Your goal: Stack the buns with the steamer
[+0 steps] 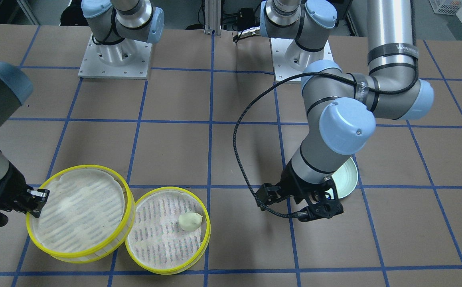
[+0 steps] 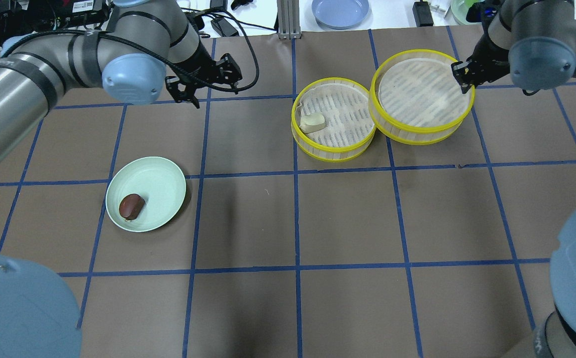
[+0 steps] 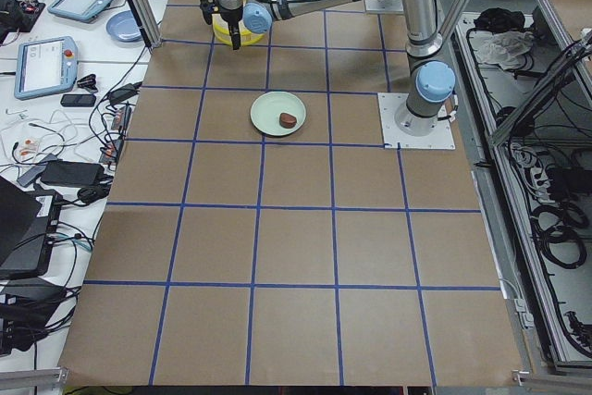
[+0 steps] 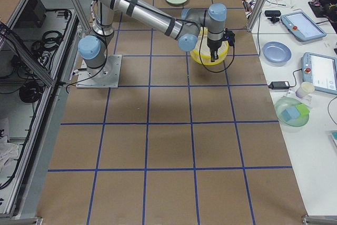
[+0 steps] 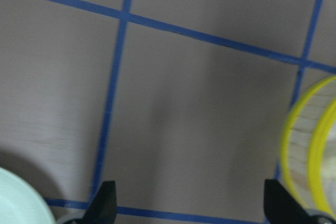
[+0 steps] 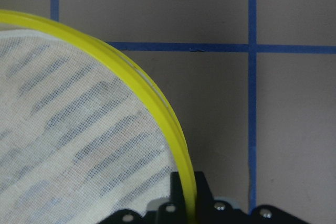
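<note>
Two yellow-rimmed steamer trays are at the far right, one on the table and one held up above it. One steamer tray [image 2: 337, 130] holds the cream-white bun [image 2: 313, 123], also seen in the front view [image 1: 190, 220]. My right gripper [image 2: 463, 78] is shut on the rim of the other steamer tray [image 2: 420, 94], which is empty and overlaps the first tray's edge; the rim [image 6: 178, 145] runs between its jaws. The dark brown bun [image 2: 131, 206] lies on the pale green plate [image 2: 161, 179]. My left gripper [image 2: 207, 82] is open and empty, over bare table between the plate and the trays.
A blue plate [image 2: 340, 11] and cables lie on the bench beyond the table's far edge. In the front view the left arm hides most of the green plate [image 1: 348, 175]. Blue tape lines grid the brown table.
</note>
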